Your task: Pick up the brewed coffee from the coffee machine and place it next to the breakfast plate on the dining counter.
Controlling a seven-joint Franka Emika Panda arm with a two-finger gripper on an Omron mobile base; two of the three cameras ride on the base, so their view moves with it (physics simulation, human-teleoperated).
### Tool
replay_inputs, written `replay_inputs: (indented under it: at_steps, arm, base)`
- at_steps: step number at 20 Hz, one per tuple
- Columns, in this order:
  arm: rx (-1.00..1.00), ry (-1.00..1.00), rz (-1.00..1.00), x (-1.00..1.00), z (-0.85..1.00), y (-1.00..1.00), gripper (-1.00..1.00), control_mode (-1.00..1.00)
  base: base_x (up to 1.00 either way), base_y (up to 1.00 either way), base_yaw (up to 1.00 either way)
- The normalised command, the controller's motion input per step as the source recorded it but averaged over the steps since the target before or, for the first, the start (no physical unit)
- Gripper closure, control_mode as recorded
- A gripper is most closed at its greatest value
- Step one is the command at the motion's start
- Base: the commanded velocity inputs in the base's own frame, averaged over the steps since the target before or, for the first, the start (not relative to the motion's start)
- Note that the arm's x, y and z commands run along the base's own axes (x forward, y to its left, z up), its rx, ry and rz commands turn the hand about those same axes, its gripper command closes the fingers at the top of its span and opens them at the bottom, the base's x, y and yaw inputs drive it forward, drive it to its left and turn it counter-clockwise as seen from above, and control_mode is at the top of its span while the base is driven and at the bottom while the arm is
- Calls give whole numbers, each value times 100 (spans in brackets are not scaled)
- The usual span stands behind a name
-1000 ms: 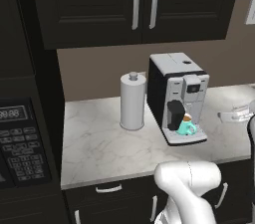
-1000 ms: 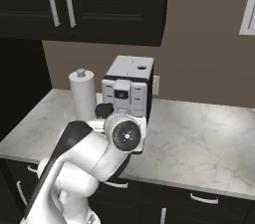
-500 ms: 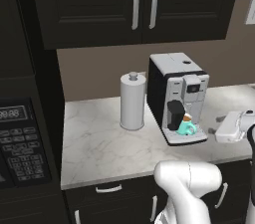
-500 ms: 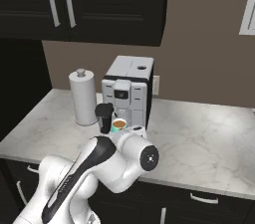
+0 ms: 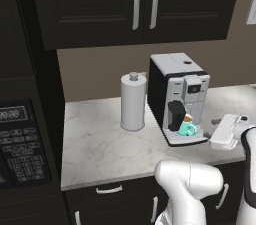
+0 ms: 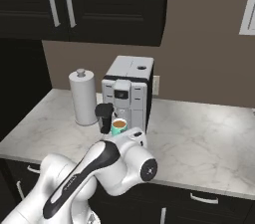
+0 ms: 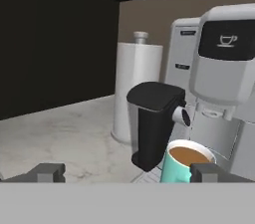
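The teal mug of brewed coffee (image 5: 188, 127) is seen standing on the drip tray of the black-and-silver coffee machine (image 5: 176, 94), just beside the black spout (image 5: 176, 115), with brown coffee visible at its top. In the right base view the mug (image 6: 119, 127) is partly hidden behind the white arm, and the machine (image 6: 127, 93) stands behind it on the marble-look worktop (image 6: 199, 138). A white paper-towel roll (image 5: 133, 101) is placed upright just beside the machine, on its left as seen from the left base view.

The tool (image 7: 127, 173) is held low and close in front of the drip tray. In the hand view 2 dark finger tips (image 7: 46, 172) are spread wide apart, so the tool is released, with nothing between them. The mug (image 7: 185, 163) is seen just beside the right-hand tip, not gripped. The spout (image 7: 154, 123) rises between the tips, and the towel roll (image 7: 137, 88) stands behind it.

Dark wall cabinets (image 5: 135, 4) with 2 pale handles are mounted above the worktop.
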Motion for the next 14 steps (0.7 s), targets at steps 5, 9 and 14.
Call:
replay_inputs:
  at_steps: [5, 9, 14]
  arm:
    - [0, 3, 0, 33, -60, -2, -100, -100]
    - [0, 1, 0, 28, -31, -6, -100, -100]
    - [0, 0, 0, 33, -6, -10, -100, -100]
  base:
    - [0, 0, 0]
    - [0, 0, 0]
    - [0, 0, 0]
